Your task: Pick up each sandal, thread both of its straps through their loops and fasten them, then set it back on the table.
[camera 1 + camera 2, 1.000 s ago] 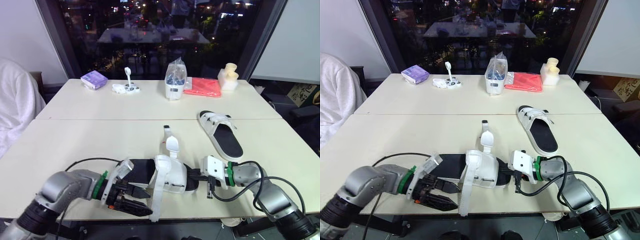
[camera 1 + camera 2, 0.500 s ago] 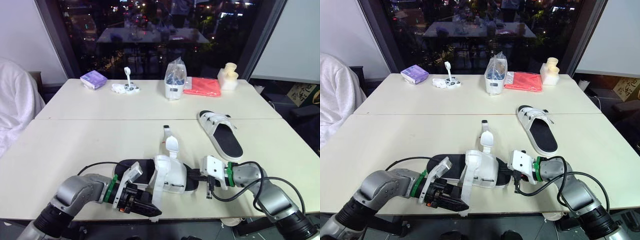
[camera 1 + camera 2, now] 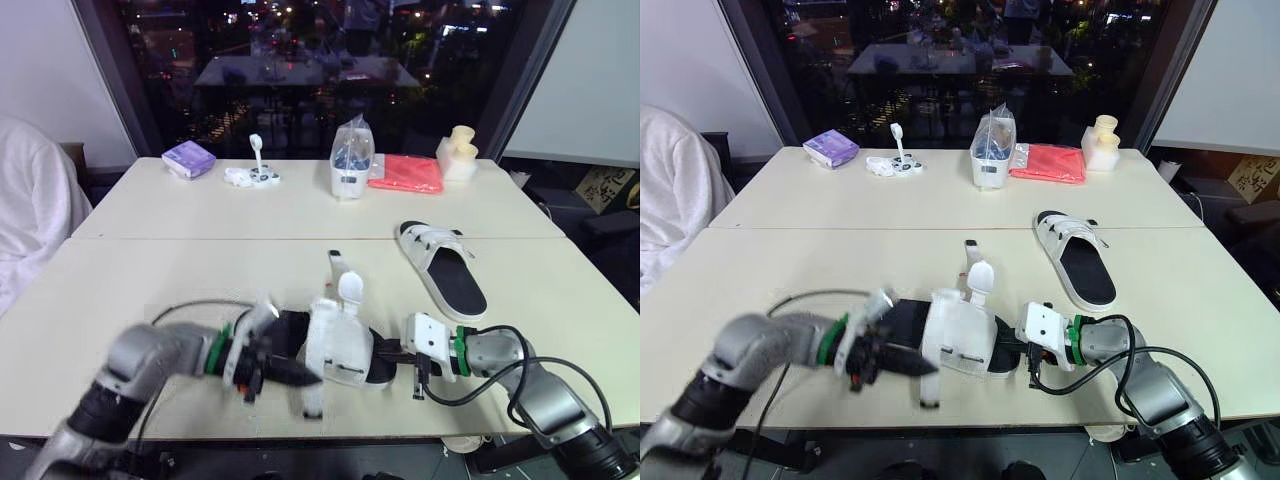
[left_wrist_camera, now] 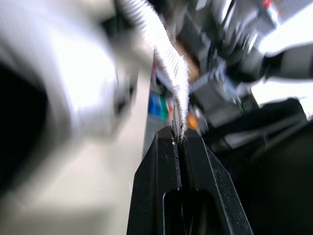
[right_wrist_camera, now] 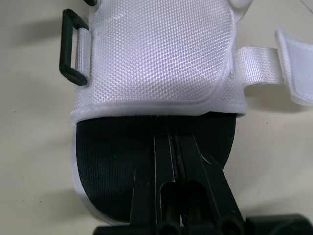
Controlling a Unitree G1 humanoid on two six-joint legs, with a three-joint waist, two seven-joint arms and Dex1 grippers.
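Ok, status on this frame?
Left gripper shut on strap. Right gripper shut, pressing on sole of near sandal. Black loop empty. Second sandal lies apart.

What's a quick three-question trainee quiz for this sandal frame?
1. True or false: the left tool is shut on a white strap.
2. Which part of the near sandal does the right tool press on? A) black loop B) black sole C) strap end
3. Fill in: the second sandal lies beyond the near one, toward the robot's ____ side.

Key: 1 true; 2 B; 3 right.
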